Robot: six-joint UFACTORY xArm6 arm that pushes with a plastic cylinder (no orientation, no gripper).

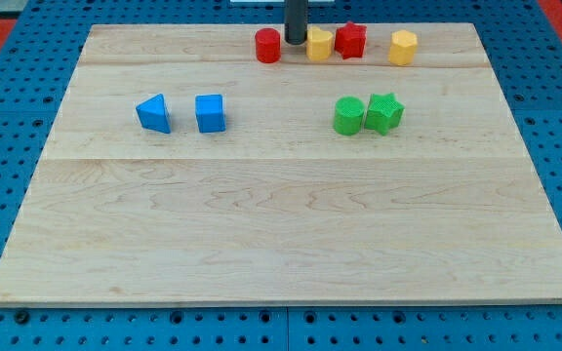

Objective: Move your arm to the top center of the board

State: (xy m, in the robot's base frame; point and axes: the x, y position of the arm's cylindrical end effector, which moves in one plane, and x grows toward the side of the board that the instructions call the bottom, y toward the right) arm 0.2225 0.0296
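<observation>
My tip (295,40) is moving at the top centre of the wooden board (281,234), between a red cylinder (267,46) on its left and a yellow block (319,44) on its right, close to both. A red star block (350,41) sits right of the yellow block. A yellow hexagonal block (403,47) lies further right. The rod rises out of the view's top.
A blue triangular block (153,113) and a blue cube (210,113) lie at the left middle. A green cylinder (348,115) and a green star block (383,112) touch each other at the right middle. A blue pegboard (8,117) surrounds the board.
</observation>
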